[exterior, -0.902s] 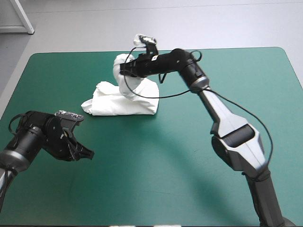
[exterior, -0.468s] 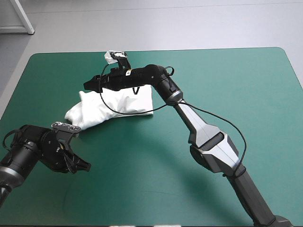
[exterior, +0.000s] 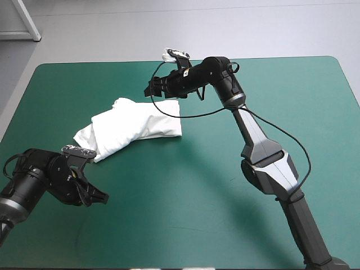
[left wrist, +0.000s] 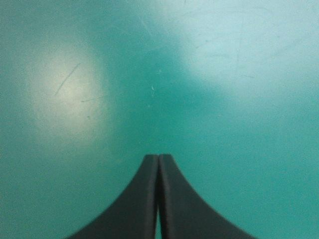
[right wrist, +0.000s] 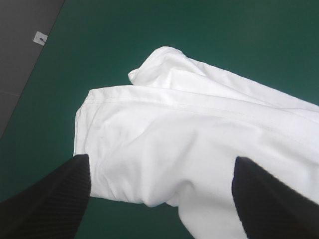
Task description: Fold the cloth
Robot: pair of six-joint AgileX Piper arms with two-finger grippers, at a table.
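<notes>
High view: right gripper (exterior: 153, 89) has let go and pulled back to upper centre, fingers wide apart, just beyond the T-shirt's far edge. The T-shirt (exterior: 135, 125) now lies left of centre as a rough folded bundle, one flap thrown over toward lower left. Fold looks mostly done, edges uneven. The left gripper (exterior: 100, 195) is clenched on nothing, lower left, near the bundle's corner. Rest of the teal-green cover (exterior: 236, 225) is bare; nothing blocks a tidy-up.

Bright glare patches mark the teal-green cover (left wrist: 70, 94).
</notes>
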